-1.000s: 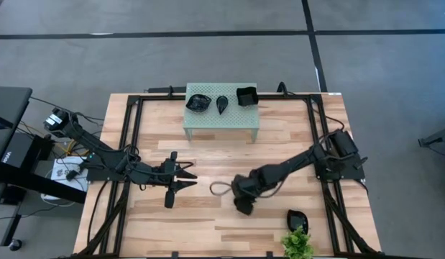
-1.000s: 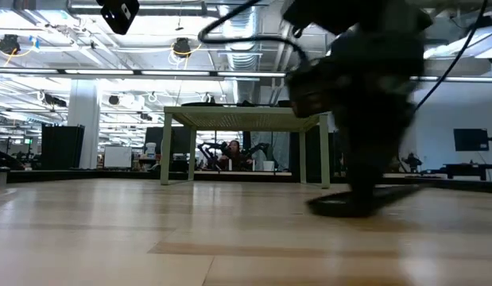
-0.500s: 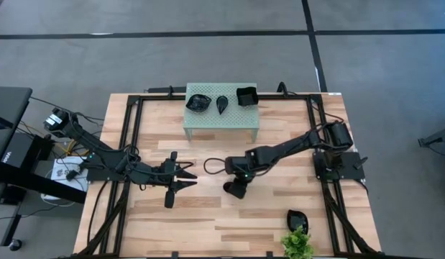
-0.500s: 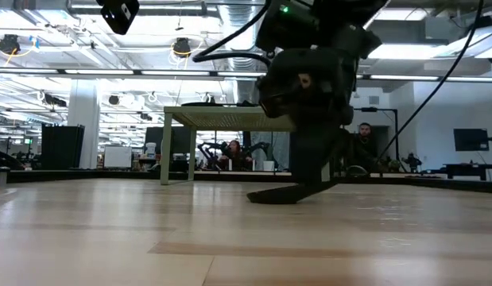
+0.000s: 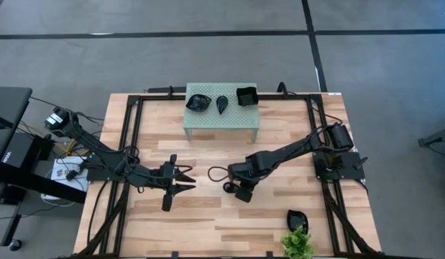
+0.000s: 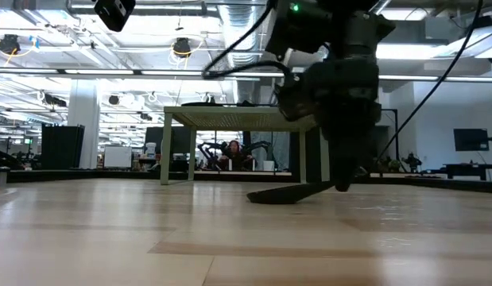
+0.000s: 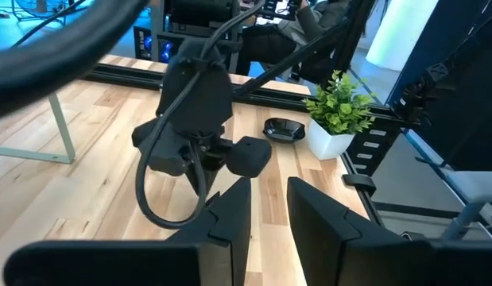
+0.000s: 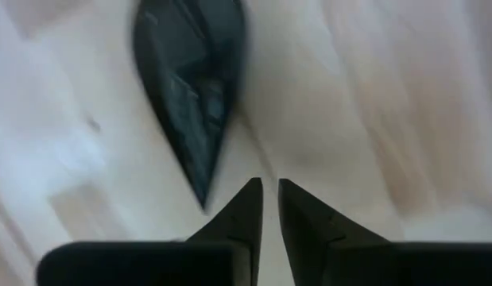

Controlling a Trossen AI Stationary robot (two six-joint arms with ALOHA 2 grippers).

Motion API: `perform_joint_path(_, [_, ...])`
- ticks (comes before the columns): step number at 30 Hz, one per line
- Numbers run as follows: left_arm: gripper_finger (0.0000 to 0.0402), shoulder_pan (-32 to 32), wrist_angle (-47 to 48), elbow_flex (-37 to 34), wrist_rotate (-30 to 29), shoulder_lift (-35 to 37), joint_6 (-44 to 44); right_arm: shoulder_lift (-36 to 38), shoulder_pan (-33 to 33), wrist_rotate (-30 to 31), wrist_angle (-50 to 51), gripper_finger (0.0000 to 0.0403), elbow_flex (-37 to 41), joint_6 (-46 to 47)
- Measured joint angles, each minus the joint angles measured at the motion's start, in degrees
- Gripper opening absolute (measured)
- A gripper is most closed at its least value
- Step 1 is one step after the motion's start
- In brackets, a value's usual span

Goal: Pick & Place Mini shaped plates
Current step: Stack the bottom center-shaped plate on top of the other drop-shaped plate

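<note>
A black teardrop plate [image 8: 190,87] lies flat on the table's middle and shows edge-on in the low view [image 6: 289,193]. My right gripper [image 8: 269,187] points down just beside the plate's pointed end, with a narrow gap between its fingers and only bare wood in it. In the low view the right gripper [image 6: 341,183] stands at the plate's right end. My left gripper [image 5: 182,180] hovers open to the left of the plate and holds nothing. Three more black dishes [image 5: 222,103] sit on the pale green stand [image 5: 221,122].
Another black plate [image 5: 297,218] lies near the table's near right corner, next to a small green plant [image 5: 297,244]. The stand is at the far edge. A black frame rail [image 5: 132,144] borders the table. People sit in the room behind the table.
My right gripper went a short way toward the table's far side, sliding the teardrop plate along the table with it. It then drew back a little toward the right, and the plate stayed where it was.
</note>
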State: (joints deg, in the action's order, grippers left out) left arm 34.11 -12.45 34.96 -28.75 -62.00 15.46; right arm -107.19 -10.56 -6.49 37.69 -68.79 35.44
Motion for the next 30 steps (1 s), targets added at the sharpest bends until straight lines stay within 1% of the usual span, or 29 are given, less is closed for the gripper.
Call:
perform_joint_path(4, [0.0085,0.0,0.0,0.0,-0.1,0.0,0.0,0.0,-1.1,-3.2,-6.4,0.001,0.0,0.0])
perform_joint_path(6, [0.0085,0.0,0.0,0.0,-0.1,0.0,0.0,0.2,-1.5,-5.0,-8.1,0.0003,0.0,0.0])
perform_joint_path(10, [0.0085,0.0,-0.4,0.0,-0.2,0.0,-0.1,0.4,-1.9,-8.9,-10.9,0.001,0.0,0.0])
perform_joint_path(13, [0.0085,0.0,-0.5,0.0,-0.2,0.0,-0.2,0.4,-1.6,-10.1,-13.0,0.0012,0.0,0.0])
perform_joint_path(18, [0.0085,0.0,-0.5,0.0,-0.2,0.0,-0.2,0.4,0.0,-9.4,-10.3,0.0005,0.0,0.2])
perform_joint_path(23, [0.0085,0.0,-0.5,0.0,-0.2,0.0,-0.2,0.2,0.4,-8.1,-1.1,0.0002,0.0,0.6])
perform_joint_path(24, [0.0085,0.0,-0.5,0.0,-0.2,0.0,-0.2,0.0,-0.1,-7.8,-0.6,0.0002,0.0,0.8])
perform_joint_path(26, [0.0085,0.0,-0.5,0.0,-0.2,0.0,-0.2,0.0,-0.8,-7.6,-2.3,0.0001,0.1,1.2])
perform_joint_path(30, [0.0085,0.0,-0.5,0.0,-0.2,0.0,-0.2,-0.4,-1.7,-8.6,-11.2,0.0001,0.0,2.0])
